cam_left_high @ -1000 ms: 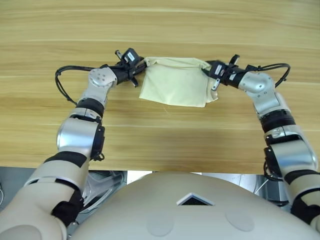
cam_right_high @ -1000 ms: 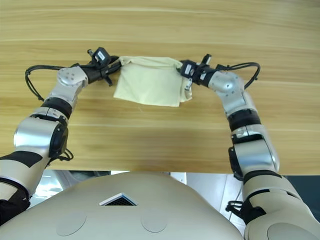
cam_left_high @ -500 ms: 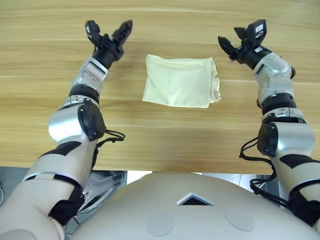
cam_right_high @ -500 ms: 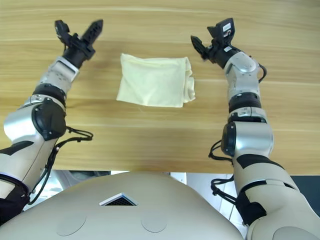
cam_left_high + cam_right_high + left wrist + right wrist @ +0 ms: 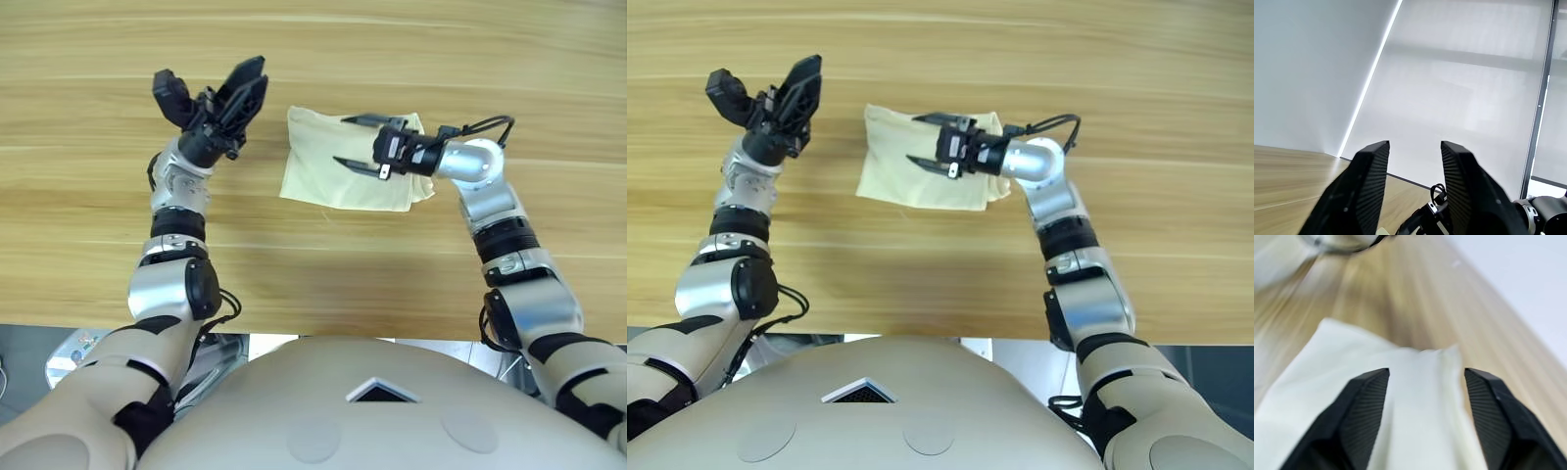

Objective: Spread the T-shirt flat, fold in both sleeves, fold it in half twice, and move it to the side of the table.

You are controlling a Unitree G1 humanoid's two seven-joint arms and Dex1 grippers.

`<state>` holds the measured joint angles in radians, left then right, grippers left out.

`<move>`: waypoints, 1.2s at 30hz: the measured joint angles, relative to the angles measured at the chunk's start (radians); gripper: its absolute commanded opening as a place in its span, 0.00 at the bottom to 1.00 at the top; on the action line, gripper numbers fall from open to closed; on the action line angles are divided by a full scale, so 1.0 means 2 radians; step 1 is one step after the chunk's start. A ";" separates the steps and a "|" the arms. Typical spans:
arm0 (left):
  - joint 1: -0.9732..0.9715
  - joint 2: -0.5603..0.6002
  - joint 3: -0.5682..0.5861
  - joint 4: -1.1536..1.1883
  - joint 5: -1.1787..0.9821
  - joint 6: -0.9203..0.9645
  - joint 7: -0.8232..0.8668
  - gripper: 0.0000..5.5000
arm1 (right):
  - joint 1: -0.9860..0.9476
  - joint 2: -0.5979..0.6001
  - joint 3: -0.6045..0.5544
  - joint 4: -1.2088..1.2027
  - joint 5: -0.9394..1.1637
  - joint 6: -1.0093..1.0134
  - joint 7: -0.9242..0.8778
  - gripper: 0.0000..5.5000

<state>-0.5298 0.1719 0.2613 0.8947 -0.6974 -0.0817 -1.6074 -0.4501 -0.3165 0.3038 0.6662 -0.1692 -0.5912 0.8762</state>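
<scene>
The pale yellow T-shirt (image 5: 333, 181) lies folded into a small rectangle on the wooden table (image 5: 313, 264), with a bunched edge on its right side. My right gripper (image 5: 351, 140) hovers open just over the shirt's middle, its fingers pointing toward the robot's left. The right wrist view has the cloth (image 5: 1415, 396) spread between its two dark fingers (image 5: 1364, 421). My left gripper (image 5: 208, 86) is raised off the table to the left of the shirt, open and empty, fingers pointing up and away. Its two fingers (image 5: 1369, 191) stand apart in the left wrist view.
Bare wood surrounds the shirt on all sides. The table's near edge (image 5: 323, 333) runs just in front of the robot's body. A white wall and window blinds (image 5: 1474, 98) lie behind the table in the left wrist view.
Both grippers let go of the shirt's far corners and lifted away open. The right gripper then swung back in over the shirt; the left stayed raised, shifting slightly nearer.
</scene>
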 measured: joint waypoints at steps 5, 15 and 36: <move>0.000 -0.008 -0.015 0.019 0.000 -0.024 0.000 0.10 | -0.042 0.021 0.025 0.064 -0.029 -0.020 -0.029 0.22; -0.001 -0.008 -0.019 0.045 0.003 -0.035 0.000 0.00 | -0.065 0.035 0.029 0.159 -0.044 -0.032 -0.072 0.01; -0.004 -0.009 0.017 0.074 0.029 -0.074 0.000 0.00 | -0.120 -0.117 -0.084 0.337 -0.055 0.261 -0.394 0.01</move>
<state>-0.5372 0.1536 0.2960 1.0424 -0.6393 -0.2287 -1.6067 -0.6908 -0.5500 0.1362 1.3398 -0.2787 -0.0684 0.0881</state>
